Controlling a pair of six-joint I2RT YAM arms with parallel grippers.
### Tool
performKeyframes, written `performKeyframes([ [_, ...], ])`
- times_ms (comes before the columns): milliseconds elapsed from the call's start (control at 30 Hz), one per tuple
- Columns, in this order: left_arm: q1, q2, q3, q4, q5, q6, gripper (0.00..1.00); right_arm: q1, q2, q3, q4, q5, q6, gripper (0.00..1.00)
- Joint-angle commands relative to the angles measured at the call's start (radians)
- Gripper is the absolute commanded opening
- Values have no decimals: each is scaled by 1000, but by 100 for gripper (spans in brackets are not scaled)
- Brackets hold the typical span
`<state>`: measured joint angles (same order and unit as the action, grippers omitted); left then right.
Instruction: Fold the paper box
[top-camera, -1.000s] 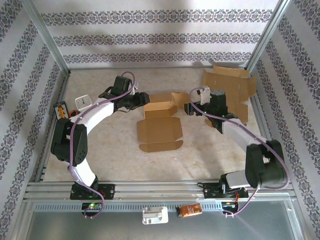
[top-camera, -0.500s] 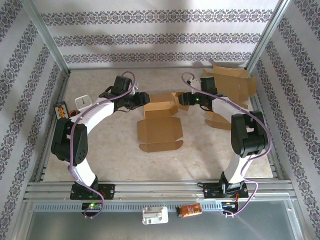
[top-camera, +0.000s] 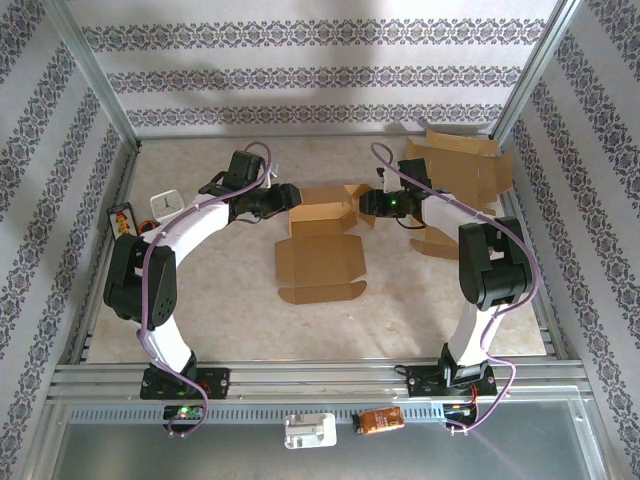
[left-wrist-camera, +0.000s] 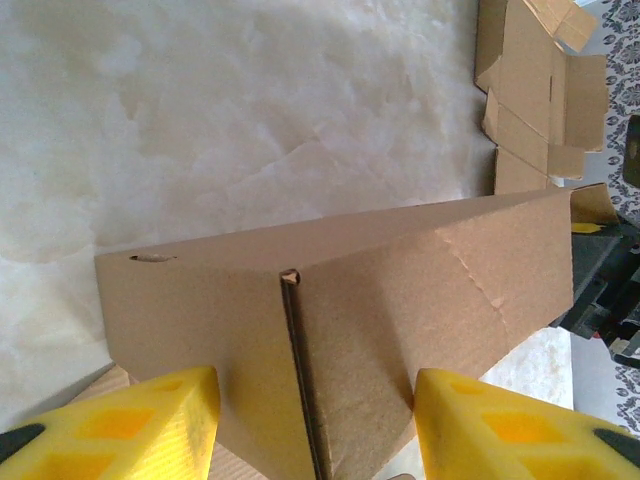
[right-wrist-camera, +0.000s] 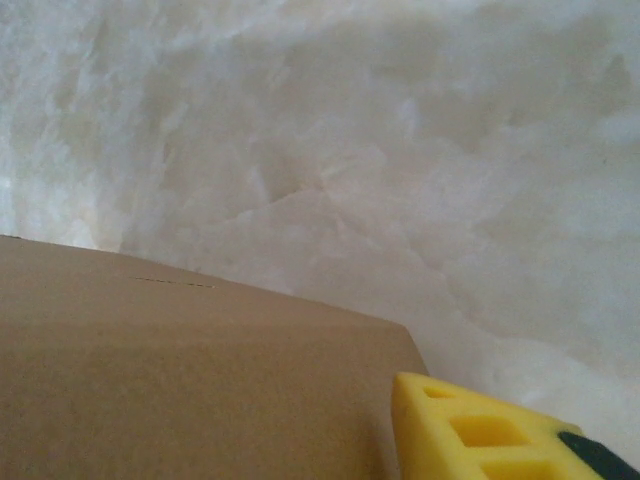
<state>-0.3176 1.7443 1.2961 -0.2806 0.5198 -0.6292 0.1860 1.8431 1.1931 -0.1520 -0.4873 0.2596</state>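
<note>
The brown paper box lies half-folded mid-table, its front panel flat and its back walls raised. My left gripper is at the box's back left corner. In the left wrist view its yellow fingers press either side of the upright cardboard corner, shut on it. My right gripper is at the box's back right flap. In the right wrist view one yellow finger sits against the edge of a cardboard panel. The other finger is hidden behind that panel.
Flat unfolded cardboard sheets are piled at the back right. A small white device and a dark one sit at the left edge. Metal frame posts and patterned walls enclose the table.
The right arm swung in from the right, bringing its gripper to the box's right flap with its jaws narrowing. The left gripper and box stayed put.
</note>
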Motion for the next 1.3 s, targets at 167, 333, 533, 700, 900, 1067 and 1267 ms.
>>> performKeyframes([
  [167,3,26,20,-25,6,3,54,58,-57,77,-134,45,118,34],
  [333,1,24,22,-22,3,1,53,75,-62,116,-220,112,172,25],
  [533,-4,26,19,-19,1,-1,53,82,-64,104,-244,100,350,25],
  [700,-12,21,9,4,4,-19,53,110,-82,103,-247,106,465,25],
  [900,-27,-4,-26,64,5,-57,52,182,-155,115,-225,256,393,25],
  [1067,-40,-28,-43,110,-13,-71,51,244,-209,108,-155,339,296,25],
  [1267,-45,-39,-60,147,-34,-85,51,280,-179,39,-113,449,291,26],
])
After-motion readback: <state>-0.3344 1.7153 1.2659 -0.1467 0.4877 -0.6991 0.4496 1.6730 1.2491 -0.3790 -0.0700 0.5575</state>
